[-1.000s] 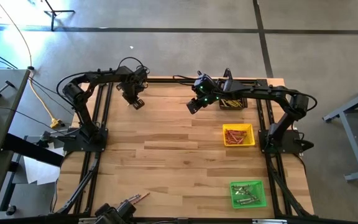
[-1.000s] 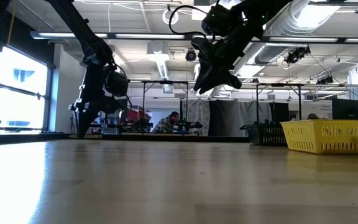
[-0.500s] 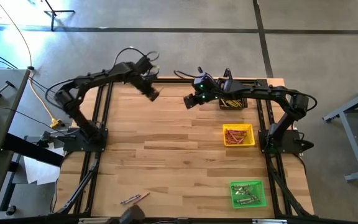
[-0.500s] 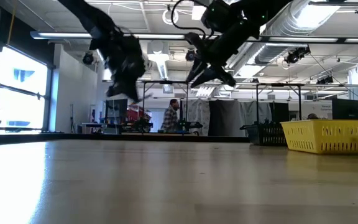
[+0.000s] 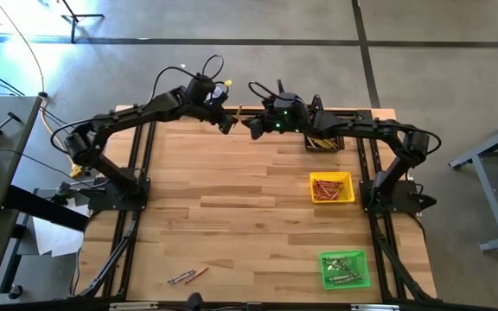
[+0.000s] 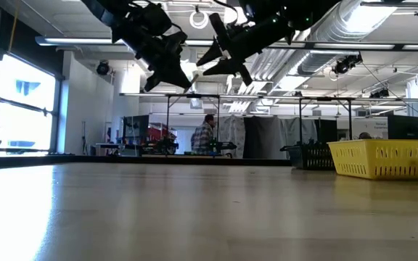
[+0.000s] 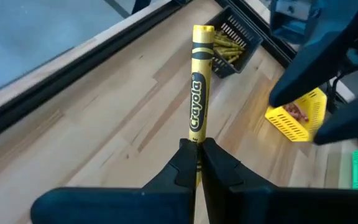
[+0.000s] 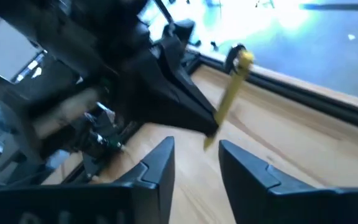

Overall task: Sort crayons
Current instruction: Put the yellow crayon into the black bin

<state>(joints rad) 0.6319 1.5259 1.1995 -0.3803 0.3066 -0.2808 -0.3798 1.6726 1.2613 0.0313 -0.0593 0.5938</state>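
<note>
A yellow crayon point(image 7: 197, 93) is held in the air over the table's far edge by my left gripper point(image 5: 226, 123), which is shut on it. The crayon point(image 8: 232, 99) sticks up from the fingers toward the far side. My right gripper point(image 8: 196, 165) is open, faces the left one from close by and touches nothing. Yellow crayons lie in the black tray point(image 5: 322, 141), red ones in the yellow tray point(image 5: 331, 187) and greyish ones in the green tray point(image 5: 346, 269). Loose crayons point(image 5: 187, 276) lie on the table near its front edge. My left gripper pinches the crayon's near end point(image 7: 196, 144) between its two fingers. The fingers lie across the crayon, so most of its length sticks out to one side of them. They slant down toward the table's right. The crayon is lifted well clear of the table.
The three trays stand along the table's right side, black farthest, green nearest. The two grippers are close together high over the far edge point(image 6: 194, 69). Bare wood point(image 5: 232, 207) fills the middle. A person point(image 6: 205, 136) stands in the room behind.
My left gripper has risen from the table at the far left and swung toward the right, to the right gripper. It has tipped up from pointing down to a shallow slant. My right gripper has tipped up toward level and risen slightly.
</note>
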